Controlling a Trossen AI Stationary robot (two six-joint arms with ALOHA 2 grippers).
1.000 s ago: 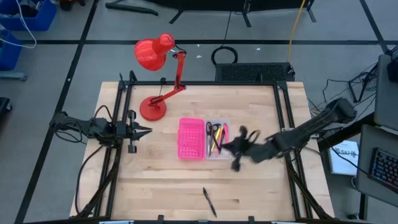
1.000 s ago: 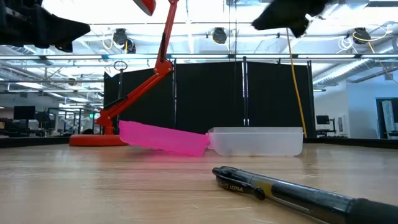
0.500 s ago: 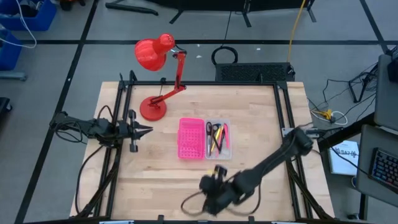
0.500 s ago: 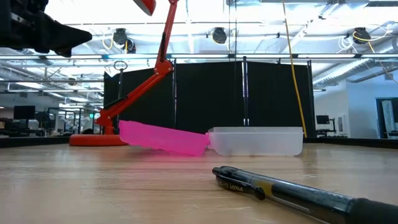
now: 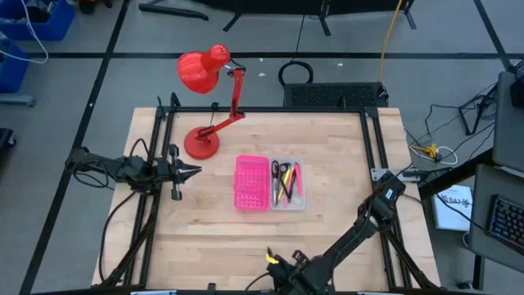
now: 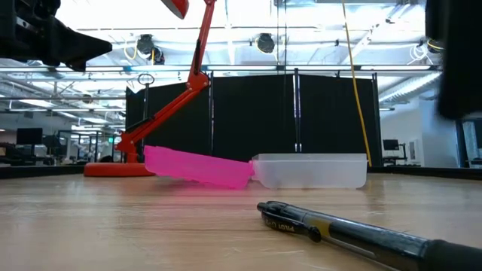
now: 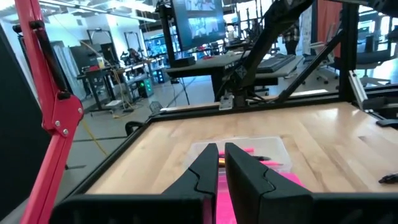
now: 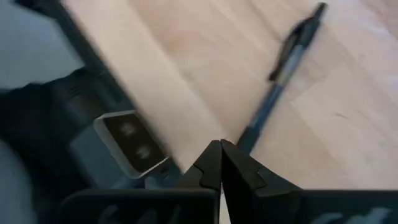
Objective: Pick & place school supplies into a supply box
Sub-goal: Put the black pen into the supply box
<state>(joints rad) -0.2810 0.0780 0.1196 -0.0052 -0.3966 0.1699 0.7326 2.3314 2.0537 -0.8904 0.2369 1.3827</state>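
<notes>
One black pen [image 8: 280, 74] lies on the table [image 5: 344, 213] near its front edge, well apart from the box [image 5: 269, 182]. The right gripper [image 8: 220, 163] hovers just by the pen's end, fingers pressed together, holding nothing. The box seems to hold scissors [image 5: 282, 171] and some pens. The left gripper [image 7: 217, 171] is closed and empty, by the lamp [image 5: 205, 90].

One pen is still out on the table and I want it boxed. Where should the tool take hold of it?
Grip the pen mid-barrel, coming straight down with the fingers across its width: it lies flat on the bare table, slim and long. The right tool is already beside it.
</notes>
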